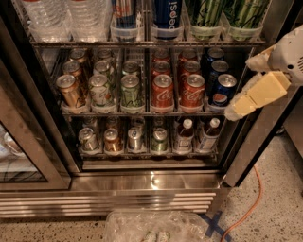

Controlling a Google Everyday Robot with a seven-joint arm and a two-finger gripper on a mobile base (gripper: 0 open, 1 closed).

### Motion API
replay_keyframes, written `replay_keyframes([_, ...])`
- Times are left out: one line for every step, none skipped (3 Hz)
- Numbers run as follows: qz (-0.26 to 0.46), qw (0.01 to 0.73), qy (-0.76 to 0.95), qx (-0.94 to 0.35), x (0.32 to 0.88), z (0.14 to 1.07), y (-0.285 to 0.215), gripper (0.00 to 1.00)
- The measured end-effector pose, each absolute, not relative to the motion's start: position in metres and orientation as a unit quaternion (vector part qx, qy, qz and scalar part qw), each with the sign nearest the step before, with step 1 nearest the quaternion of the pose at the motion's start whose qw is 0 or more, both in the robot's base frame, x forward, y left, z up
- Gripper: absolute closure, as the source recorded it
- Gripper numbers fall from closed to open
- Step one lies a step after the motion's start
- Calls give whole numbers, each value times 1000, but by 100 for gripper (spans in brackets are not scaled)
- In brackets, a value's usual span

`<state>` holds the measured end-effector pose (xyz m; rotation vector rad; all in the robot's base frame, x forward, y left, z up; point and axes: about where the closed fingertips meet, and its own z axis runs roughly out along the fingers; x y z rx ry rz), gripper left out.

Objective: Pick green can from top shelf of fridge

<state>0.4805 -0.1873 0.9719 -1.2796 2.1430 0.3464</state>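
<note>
Two tall bright-green cans (206,14) (246,13) stand side by side in clear tubs at the right end of the top shelf (142,43) of the fridge (151,183); their tops are cut off by the picture's edge. My gripper (244,87) hangs at the right edge, in front of the fridge's right frame, below and to the right of the green cans. Its yellowish fingers (258,94) stand apart and hold nothing.
A blue Pepsi can (166,16), another can and water bottles (52,16) share the top shelf. Short soda cans (163,92) fill the middle rack, cans and bottles the lower one. A closed glass door (23,156) is at left. A plastic bag (156,227) and an orange cable (246,212) lie on the floor.
</note>
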Motion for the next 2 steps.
replay_keyframes([175,340,807,-451,491,978,-175,0])
replay_keyframes([198,357,803,-433,496,983,-169,0])
